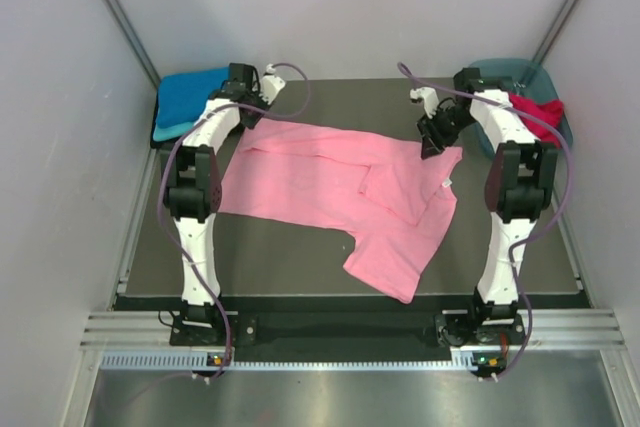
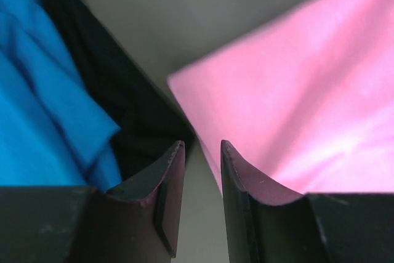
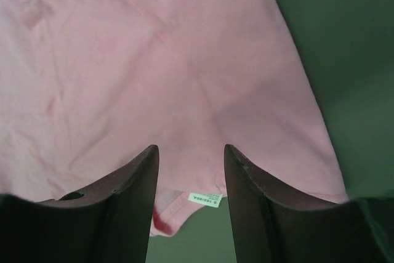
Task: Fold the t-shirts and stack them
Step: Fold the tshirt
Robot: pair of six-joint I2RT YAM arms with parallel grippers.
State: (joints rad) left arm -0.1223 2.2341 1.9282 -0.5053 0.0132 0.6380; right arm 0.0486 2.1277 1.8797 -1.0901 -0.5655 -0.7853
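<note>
The light pink t-shirt lies spread and partly folded over on the dark table; it also shows in the left wrist view and the right wrist view. My left gripper is narrowly open and empty, low over bare table between the pink shirt's back left corner and the folded stack. That stack shows bright blue, black and turquoise. My right gripper is open and empty above the pink shirt's collar and its green label. The crimson shirt lies in the tub.
The blue-grey plastic tub stands at the back right corner. Grey walls close in the table on the left, the back and the right. A metal rail with both arm bases runs along the near edge.
</note>
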